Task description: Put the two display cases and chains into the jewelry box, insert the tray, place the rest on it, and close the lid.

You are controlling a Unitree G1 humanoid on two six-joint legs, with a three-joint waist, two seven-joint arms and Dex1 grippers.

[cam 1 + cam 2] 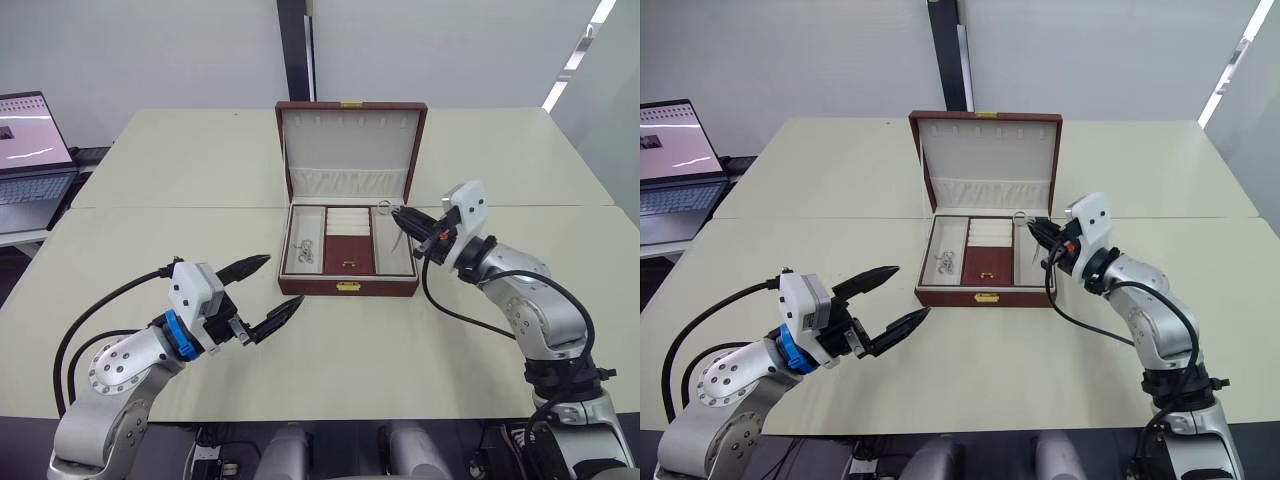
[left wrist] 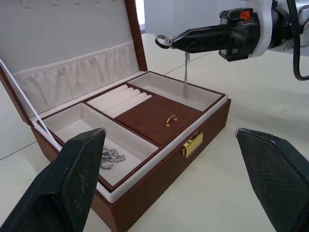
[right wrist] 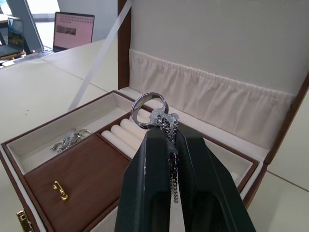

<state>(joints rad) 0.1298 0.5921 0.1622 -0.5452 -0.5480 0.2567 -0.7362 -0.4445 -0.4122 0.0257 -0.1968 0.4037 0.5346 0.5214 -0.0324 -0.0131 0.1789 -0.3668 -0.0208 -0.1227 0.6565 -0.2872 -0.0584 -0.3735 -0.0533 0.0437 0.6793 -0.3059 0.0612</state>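
The jewelry box (image 1: 348, 287) stands open at mid-table, its lid (image 1: 350, 140) upright behind it. The tray (image 1: 349, 252) sits inside, brown centre panel and gold handle (image 2: 170, 119) showing. Chains (image 1: 306, 253) lie in the tray's left compartment. My right gripper (image 1: 400, 213) is shut on a thin chain (image 2: 186, 67) with a ring (image 3: 148, 110), which dangles over the tray's right compartment. My left gripper (image 1: 284, 280) hovers open over the table, front-left of the box, holding nothing. The two display cases are out of view.
An open laptop (image 1: 30, 150) sits on a separate desk at the far left. Two pale tables meet at a seam (image 1: 180, 207) running just behind the box.
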